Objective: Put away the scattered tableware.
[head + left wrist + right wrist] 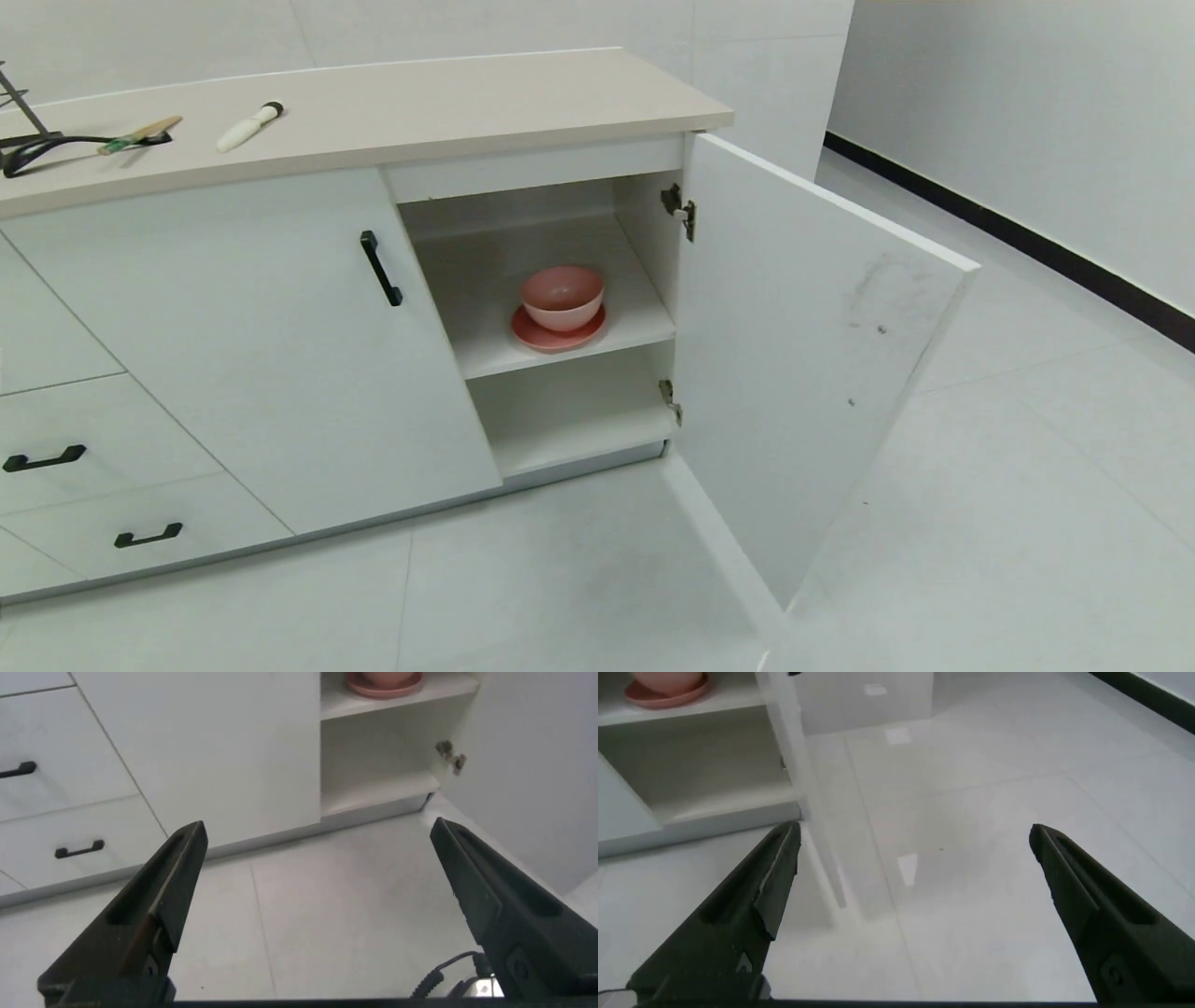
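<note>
pink bowl [561, 297] sits on pink plate [557, 336] (upper shelf [476, 289] of the open cabinet [233, 355]).

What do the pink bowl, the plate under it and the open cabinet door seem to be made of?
Pink bowl: probably plastic or melamine, matte, even colour, no glaze glare. Plate: likely the same, slightly darker. Open cabinet door: seemingly laminated board, smooth white, with grey scuffs.

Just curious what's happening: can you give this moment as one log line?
bowl on plate, cabinet shelf | cabinet door open | left gripper open, empty | right gripper open, empty
</note>
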Robot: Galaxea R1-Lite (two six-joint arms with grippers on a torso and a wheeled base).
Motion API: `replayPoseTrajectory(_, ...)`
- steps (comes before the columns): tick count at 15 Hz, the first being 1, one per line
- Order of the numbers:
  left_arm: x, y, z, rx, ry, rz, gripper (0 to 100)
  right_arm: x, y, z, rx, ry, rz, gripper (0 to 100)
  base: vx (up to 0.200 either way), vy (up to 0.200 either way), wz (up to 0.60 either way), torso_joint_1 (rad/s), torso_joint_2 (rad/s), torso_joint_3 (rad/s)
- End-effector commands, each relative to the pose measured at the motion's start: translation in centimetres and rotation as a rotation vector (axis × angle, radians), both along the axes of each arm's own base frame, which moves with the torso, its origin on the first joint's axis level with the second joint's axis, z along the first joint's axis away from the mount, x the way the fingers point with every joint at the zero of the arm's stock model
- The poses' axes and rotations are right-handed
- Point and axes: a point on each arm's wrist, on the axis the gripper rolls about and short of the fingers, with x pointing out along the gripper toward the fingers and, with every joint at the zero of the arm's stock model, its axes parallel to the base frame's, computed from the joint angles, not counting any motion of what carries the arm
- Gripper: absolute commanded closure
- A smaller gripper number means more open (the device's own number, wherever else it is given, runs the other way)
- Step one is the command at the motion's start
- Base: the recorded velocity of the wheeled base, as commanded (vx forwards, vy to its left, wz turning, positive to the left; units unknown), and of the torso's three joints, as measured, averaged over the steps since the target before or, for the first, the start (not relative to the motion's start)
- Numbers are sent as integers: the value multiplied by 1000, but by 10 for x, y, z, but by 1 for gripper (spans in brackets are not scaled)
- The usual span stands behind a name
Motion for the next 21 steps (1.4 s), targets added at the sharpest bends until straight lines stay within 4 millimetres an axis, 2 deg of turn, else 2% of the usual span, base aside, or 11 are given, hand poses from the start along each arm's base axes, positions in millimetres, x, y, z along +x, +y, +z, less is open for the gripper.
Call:
replayPoseTrajectory(1,0,0,0,0,0,0,0,0,0,0,-2,0,2,0,0,-200,0,7,2,2)
replayPoseTrajectory(5,0,0,0,-17,0,1,0,0,0,0,-2,0,2,0,0,-50,450,4,5,0)
replayPoseTrajectory(14,0,0,0,-34,-1,7,0,0,0,0,-22,1,2,0,0,0,0,0,0,0)
replayPoseTrajectory(15,0,0,0,-34,1,6,0,0,0,0,-30,1,-1,100,0,0,0,0,0,0)
replayPoseTrajectory(19,0,0,0,-35,1,7,0,0,0,-1,-4,2,5,100,0,0,0,0,0,0)
replayPoseTrajectory(20,0,0,0,-34,-1,7,0,0,0,3,-12,-32,7,100,0,0,0,0,0,0)
replayPoseTrajectory(21,0,0,0,-38,1,7,0,-2,0,20,-33,-148,17,100,0,0,0,0,0,0)
